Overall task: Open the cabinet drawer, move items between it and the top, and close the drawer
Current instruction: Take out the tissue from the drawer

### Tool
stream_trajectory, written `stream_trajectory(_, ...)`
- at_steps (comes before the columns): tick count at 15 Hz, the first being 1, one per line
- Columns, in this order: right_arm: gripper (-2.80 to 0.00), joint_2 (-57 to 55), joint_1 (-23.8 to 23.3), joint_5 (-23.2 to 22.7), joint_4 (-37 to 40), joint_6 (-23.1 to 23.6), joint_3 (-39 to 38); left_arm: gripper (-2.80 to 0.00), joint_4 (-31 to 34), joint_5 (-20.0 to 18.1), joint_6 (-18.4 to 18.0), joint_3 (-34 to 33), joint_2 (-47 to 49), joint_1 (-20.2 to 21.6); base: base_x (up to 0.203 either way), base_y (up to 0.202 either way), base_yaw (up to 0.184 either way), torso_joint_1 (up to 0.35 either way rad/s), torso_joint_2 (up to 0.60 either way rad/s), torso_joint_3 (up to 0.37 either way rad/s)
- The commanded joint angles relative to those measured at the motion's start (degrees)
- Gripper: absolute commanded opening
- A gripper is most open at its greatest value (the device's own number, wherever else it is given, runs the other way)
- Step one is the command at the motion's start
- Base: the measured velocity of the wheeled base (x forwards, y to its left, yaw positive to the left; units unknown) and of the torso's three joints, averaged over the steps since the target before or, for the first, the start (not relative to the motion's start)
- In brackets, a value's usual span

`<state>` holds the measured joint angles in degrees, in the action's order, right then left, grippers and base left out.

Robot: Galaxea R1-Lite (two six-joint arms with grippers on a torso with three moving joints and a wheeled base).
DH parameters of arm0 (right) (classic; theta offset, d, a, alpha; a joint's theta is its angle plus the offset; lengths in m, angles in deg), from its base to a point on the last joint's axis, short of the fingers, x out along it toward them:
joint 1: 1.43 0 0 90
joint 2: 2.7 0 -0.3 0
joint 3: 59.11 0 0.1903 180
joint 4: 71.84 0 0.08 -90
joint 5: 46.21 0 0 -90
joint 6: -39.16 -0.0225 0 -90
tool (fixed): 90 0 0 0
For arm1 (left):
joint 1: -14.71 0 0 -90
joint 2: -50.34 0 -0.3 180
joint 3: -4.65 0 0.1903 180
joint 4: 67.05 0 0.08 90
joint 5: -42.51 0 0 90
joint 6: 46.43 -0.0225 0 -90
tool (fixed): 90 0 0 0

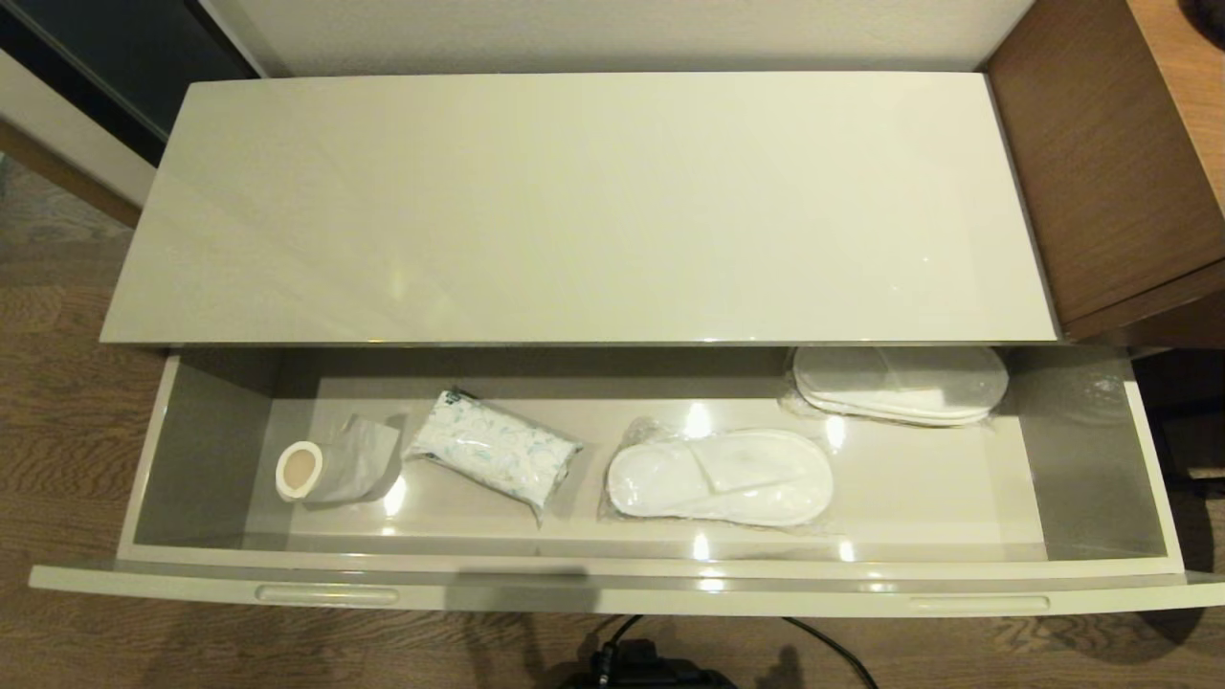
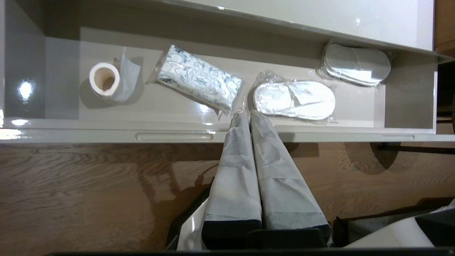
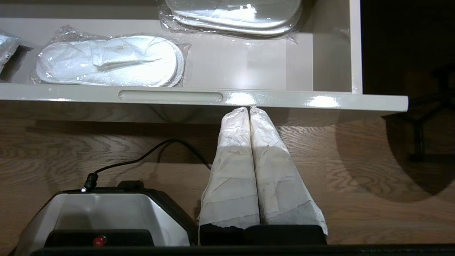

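The wide cream drawer (image 1: 612,588) stands pulled out below the glossy cabinet top (image 1: 584,211), which carries nothing. Inside the drawer, left of middle, the tissue pack (image 1: 493,450) with pale blue swirls lies at a slant; the left wrist view shows the pack (image 2: 199,79) too. My left gripper (image 2: 245,113) is shut and empty, held back over the floor near the drawer front (image 2: 106,135). My right gripper (image 3: 249,109) is shut as well, empty, just before the drawer front (image 3: 284,99). Neither gripper shows in the head view.
In the drawer also lie a toilet roll (image 1: 301,469) at the left, wrapped white slippers (image 1: 723,476) in the middle and a second slipper pair (image 1: 900,383) at the back right. Brown wood furniture (image 1: 1110,153) adjoins on the right. A black cable (image 3: 142,158) lies on the floor.
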<state>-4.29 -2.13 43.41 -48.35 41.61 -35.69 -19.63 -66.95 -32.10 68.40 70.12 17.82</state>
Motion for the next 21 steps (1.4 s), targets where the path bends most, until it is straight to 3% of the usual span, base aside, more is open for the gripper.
stream_trajectory(1,-2.8,-0.16,0.0,0.03,0.05,-0.08,0.04,-2.8,0.12,-0.14,0.09,-0.49,-0.88,-0.03,0.0,0.0,0.0,0.0,0.0,0.0)
stream_trajectory(8,-2.8,0.37,0.0,0.11,-0.04,-0.17,-0.14,-2.8,0.38,-1.99,-0.09,-0.93,-1.23,-0.03,0.0,0.0,0.0,0.0,0.0,0.0)
stream_trajectory(12,-2.8,0.37,0.01,0.08,-0.14,-0.39,-0.14,-2.8,-0.64,0.06,-2.21,-1.57,0.19,0.22,0.0,0.0,0.0,0.0,0.0,0.0)
stream_trajectory(17,-2.8,0.37,0.0,0.29,-0.13,-1.04,-0.14,-2.8,-6.94,5.54,-1.74,3.15,15.98,2.11,0.0,0.0,0.0,0.0,0.0,0.0)
stream_trajectory(19,-2.8,0.37,0.09,0.29,-0.21,-1.38,-0.14,-2.8,-5.31,8.14,0.82,8.02,23.4,2.45,0.0,0.0,0.0,0.0,0.0,0.0)
stream_trajectory(21,-2.8,0.37,0.09,0.29,-0.21,-1.4,-0.14,-2.8,1.07,9.43,2.98,11.64,27.24,2.51,0.0,0.0,0.0,0.0,0.0,0.0)
